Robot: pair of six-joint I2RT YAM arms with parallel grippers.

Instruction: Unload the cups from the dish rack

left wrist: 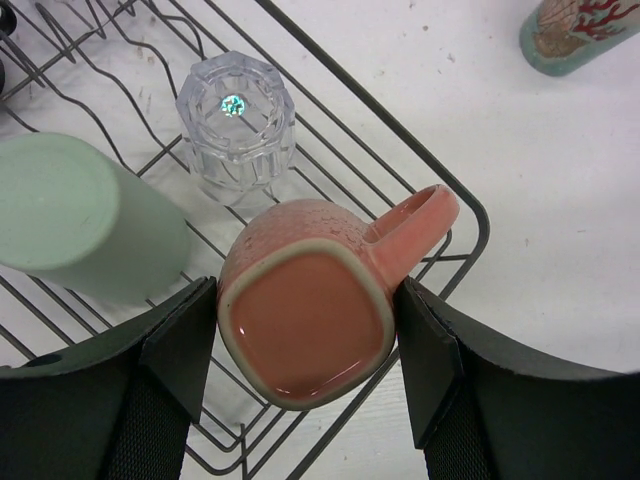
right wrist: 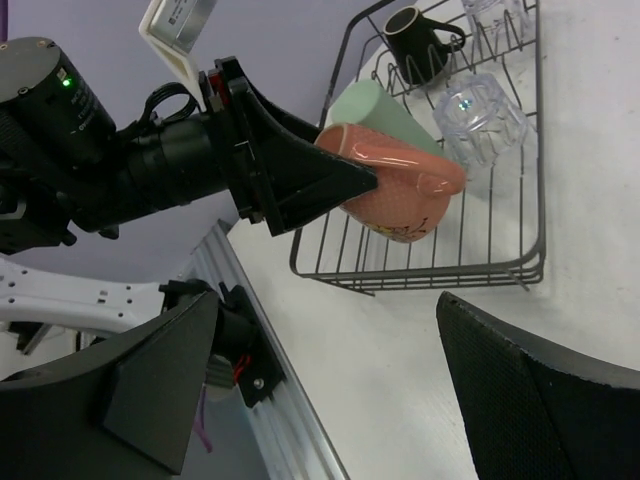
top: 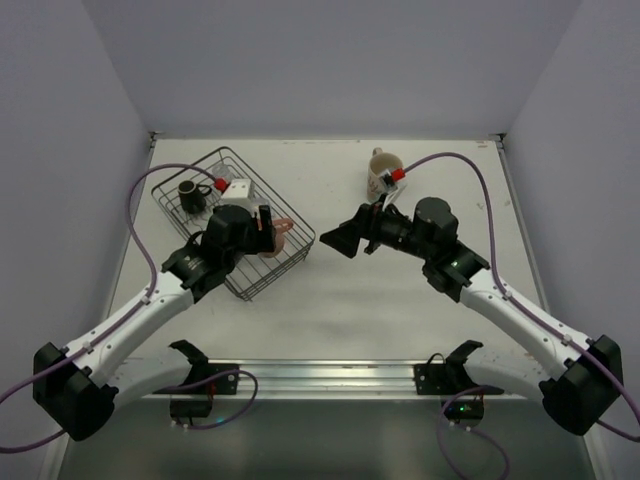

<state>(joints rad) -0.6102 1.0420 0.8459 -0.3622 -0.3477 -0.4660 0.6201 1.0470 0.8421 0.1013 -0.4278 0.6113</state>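
Observation:
My left gripper [top: 268,233] is shut on the salmon-pink mug [left wrist: 305,320], one pad on each side of its body. It holds the mug, bottom toward the camera, just above the near right corner of the black wire dish rack [top: 279,269]. The mug also shows in the right wrist view [right wrist: 390,190]. In the rack are a pale green cup [left wrist: 80,215], a clear glass [left wrist: 236,120] and a black mug [top: 192,196]. A second clear glass [right wrist: 495,15] shows at the rack's far end. The cream patterned mug [top: 381,172] stands on the table. My right gripper [top: 340,243] is open and empty.
The rack sits at an angle on the left half of the white table [top: 400,310]. The right gripper points left toward the rack from mid-table. A metal rail [top: 320,375] runs along the near edge. Walls enclose the table on three sides.

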